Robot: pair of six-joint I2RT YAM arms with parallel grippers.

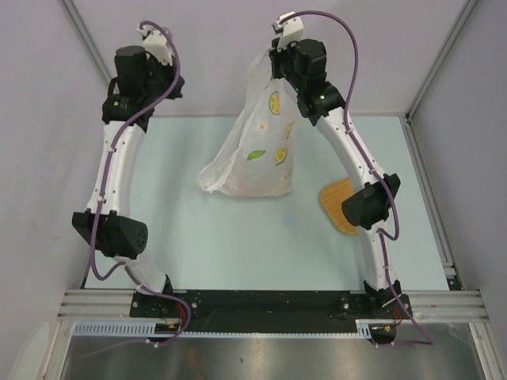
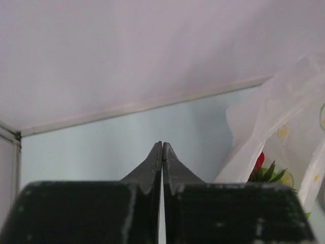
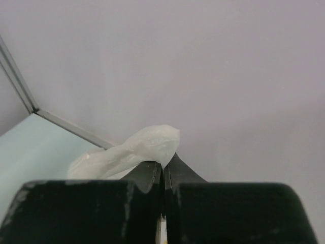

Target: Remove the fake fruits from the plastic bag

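Right hand (image 3: 165, 165): clenched on a bunched top fold of the bag (image 1: 252, 162); white film bulges out at the fingertips, centre of the right wrist view.
Left hand (image 2: 162, 150): clenched, fingers pressed together with nothing between them; upper left of the top view, apart from the bag.
Bag: hangs from the right hand at upper centre of the top view, widening downward; lemon-slice and leaf prints on its side. Whether its bottom touches the tabletop (image 1: 214, 245) cannot be told.
Fruits: inside the bag; a red piece (image 2: 259, 161) and green spiky leaves (image 2: 270, 174) show between bag folds, lower right of the left wrist view. Others hidden.
Tray (image 1: 336, 204): orange, flat on the tabletop just right of the bag, partly covered by the right arm.
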